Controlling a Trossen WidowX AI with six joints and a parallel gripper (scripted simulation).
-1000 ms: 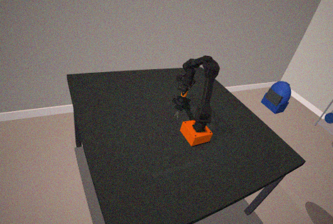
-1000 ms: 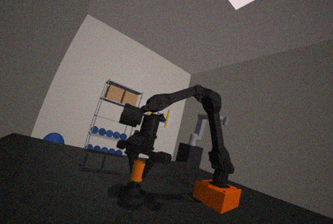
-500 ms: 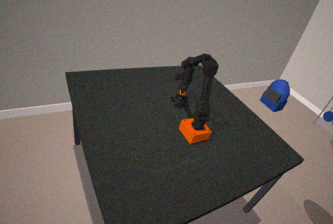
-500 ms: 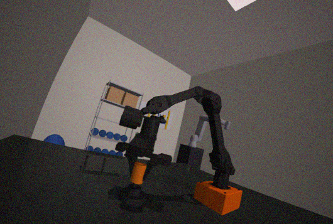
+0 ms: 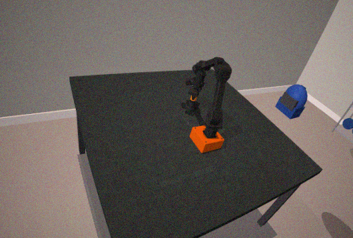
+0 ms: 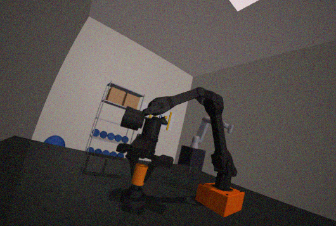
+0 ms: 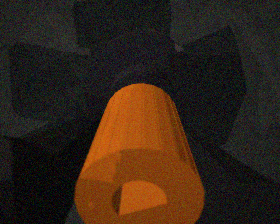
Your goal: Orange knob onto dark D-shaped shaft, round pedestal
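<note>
Ribbed orange knob (image 6: 139,175) (image 7: 141,135) is grasped in the claw of the black WidowX arm, the gripper (image 6: 139,167) pointed down with its fingers on either side of the knob. In the exterior view the knob is held slightly tilted, directly above the dark round pedestal (image 6: 135,196); whether the two touch cannot be told. The D-shaped hole with its flat side is seen in the knob's end face in the wrist view. The shaft cannot be made out. The arm is mounted on an orange base block (image 5: 213,147) (image 6: 210,197), set to the right of the pedestal in the exterior view, on the black table (image 5: 143,159) (image 6: 79,202). In the background, far left of the arm, blue round items and cardboard boxes (image 6: 116,95) are held on a wire shelf unit (image 6: 96,118).
</note>
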